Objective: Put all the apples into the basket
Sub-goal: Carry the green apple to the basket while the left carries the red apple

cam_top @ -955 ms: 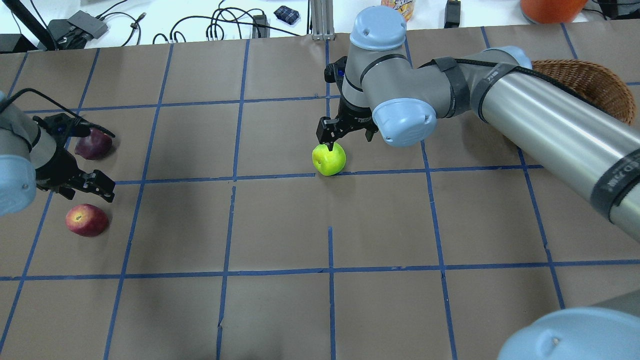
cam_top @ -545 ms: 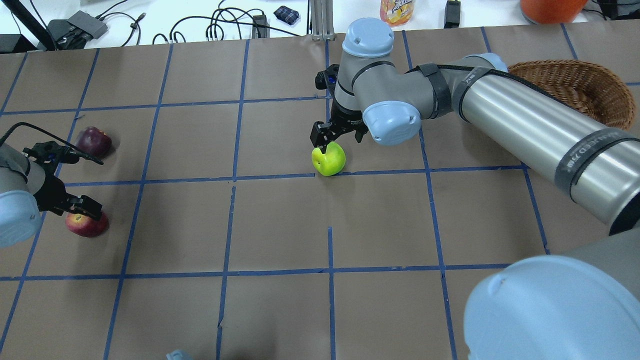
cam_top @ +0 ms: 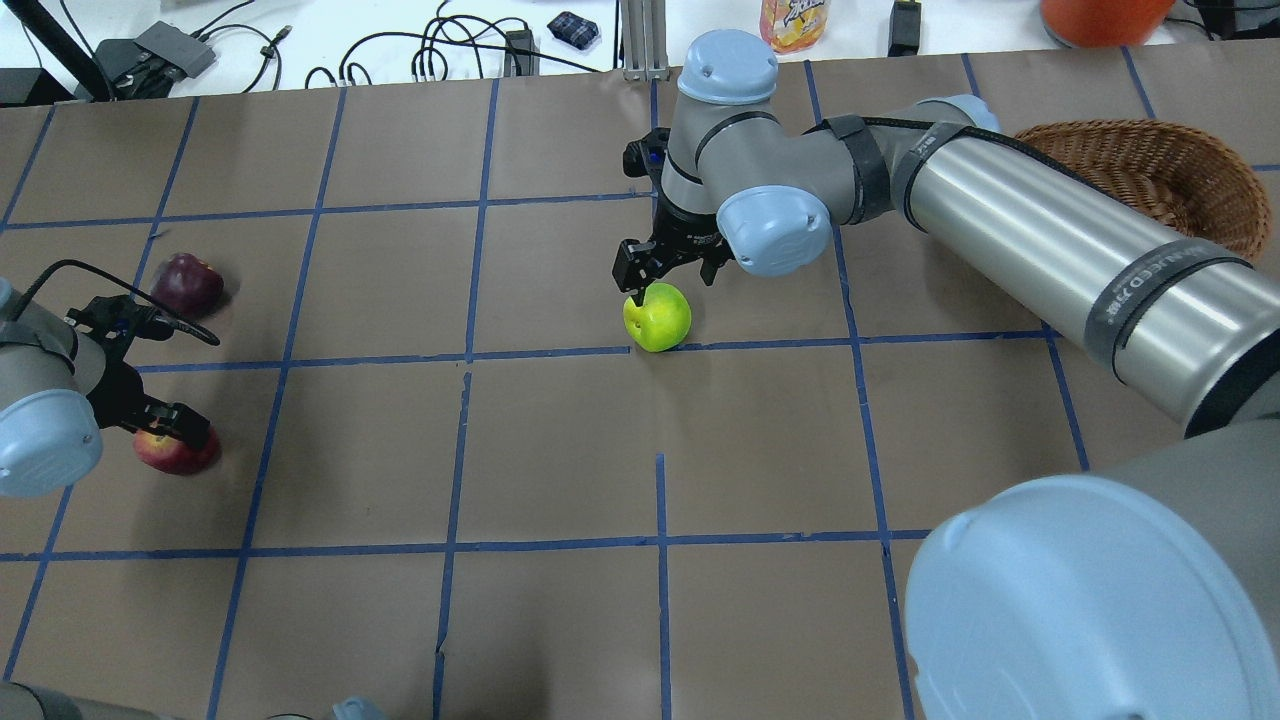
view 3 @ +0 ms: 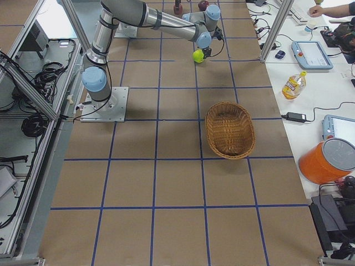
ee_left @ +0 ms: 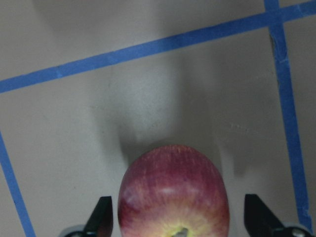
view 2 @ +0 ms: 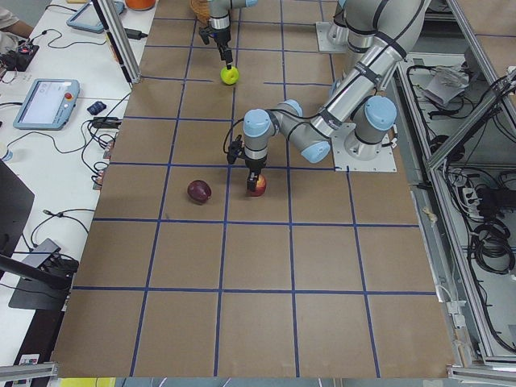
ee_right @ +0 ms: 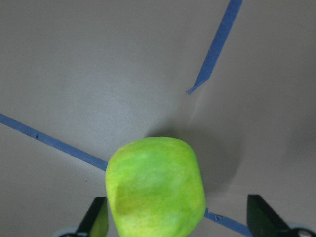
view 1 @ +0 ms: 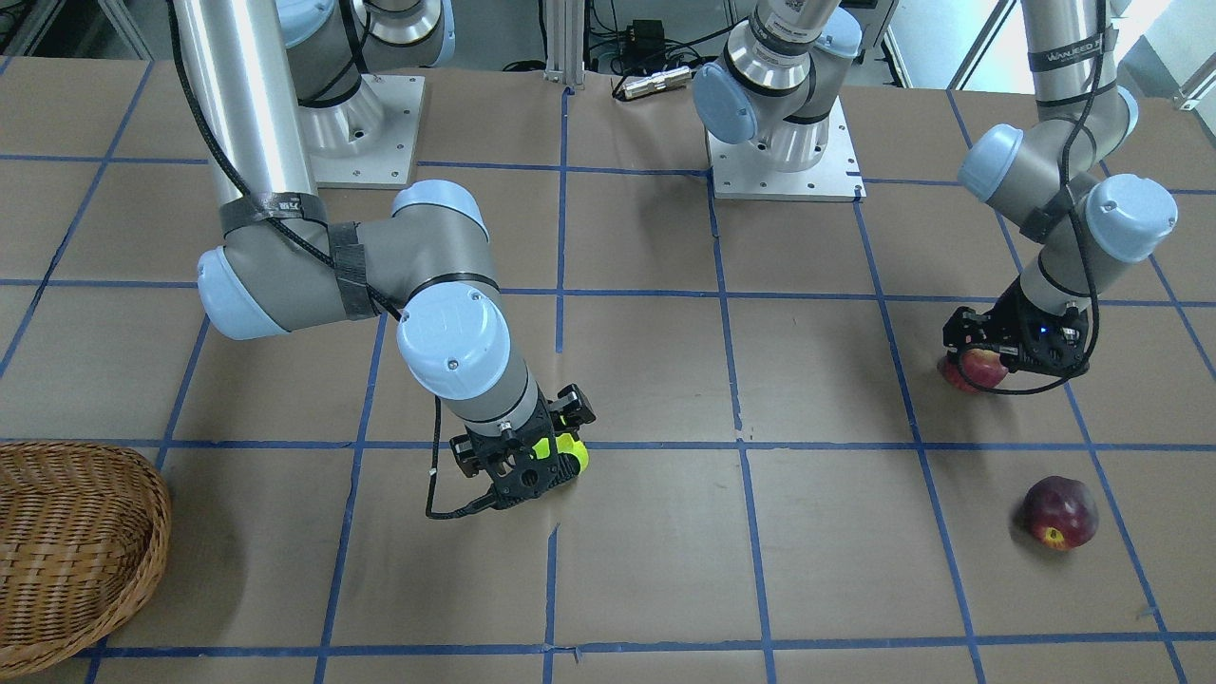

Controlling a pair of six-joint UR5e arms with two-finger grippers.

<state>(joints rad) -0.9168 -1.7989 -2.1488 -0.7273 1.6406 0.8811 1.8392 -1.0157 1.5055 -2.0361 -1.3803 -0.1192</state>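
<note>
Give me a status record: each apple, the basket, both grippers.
green apple: on table, just below open fingers of right gripper
red apple: on table, between open fingers of left gripper
maroon apple: on table, free, near red apple
basket: empty, on robot's right side
apples in basket: none of three

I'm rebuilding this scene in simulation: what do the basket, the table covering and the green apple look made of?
Basket: woven wicker, light brown, matte; the weave shows. Table covering: matte brown paper or card, seams visible, blue tape lines. Green apple: smooth, faintly glossy skin; real fruit or plastic, cannot tell.
</note>
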